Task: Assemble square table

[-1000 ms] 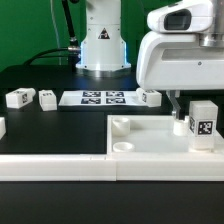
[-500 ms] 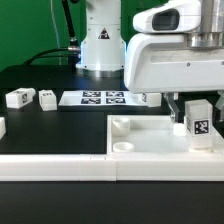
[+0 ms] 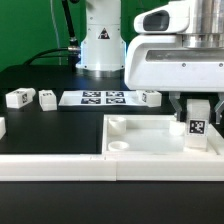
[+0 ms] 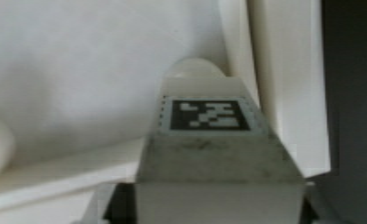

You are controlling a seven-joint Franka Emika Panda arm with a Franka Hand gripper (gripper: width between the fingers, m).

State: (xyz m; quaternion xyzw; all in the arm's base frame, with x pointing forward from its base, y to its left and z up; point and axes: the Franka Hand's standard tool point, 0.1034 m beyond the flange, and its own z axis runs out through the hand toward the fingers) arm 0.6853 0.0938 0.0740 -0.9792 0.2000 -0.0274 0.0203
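Observation:
The white square tabletop point(image 3: 150, 152) lies with its raised rim up at the exterior view's right front. My gripper point(image 3: 196, 108) is shut on a white block leg point(image 3: 197, 126) with a square tag. It holds the leg upright over the tabletop's right part, close to the surface; I cannot tell if it touches. In the wrist view the tagged leg point(image 4: 210, 113) fills the middle between my dark fingers point(image 4: 118, 205), above the tabletop's inner face point(image 4: 73, 80) beside its rim point(image 4: 278, 70). A round peg point(image 3: 120, 126) stands in the tabletop's near left corner.
Two loose legs point(image 3: 18, 98) point(image 3: 47, 98) lie at the left back. Another leg point(image 3: 150, 97) is beside the marker board point(image 3: 98, 98). A white part point(image 3: 2, 127) shows at the left edge. The long white rail point(image 3: 55, 166) runs along the front. The robot base point(image 3: 100, 45) stands behind.
My gripper has moved a little to the exterior view's left with the leg. The tabletop has shifted a little to the left too. The other parts have not moved.

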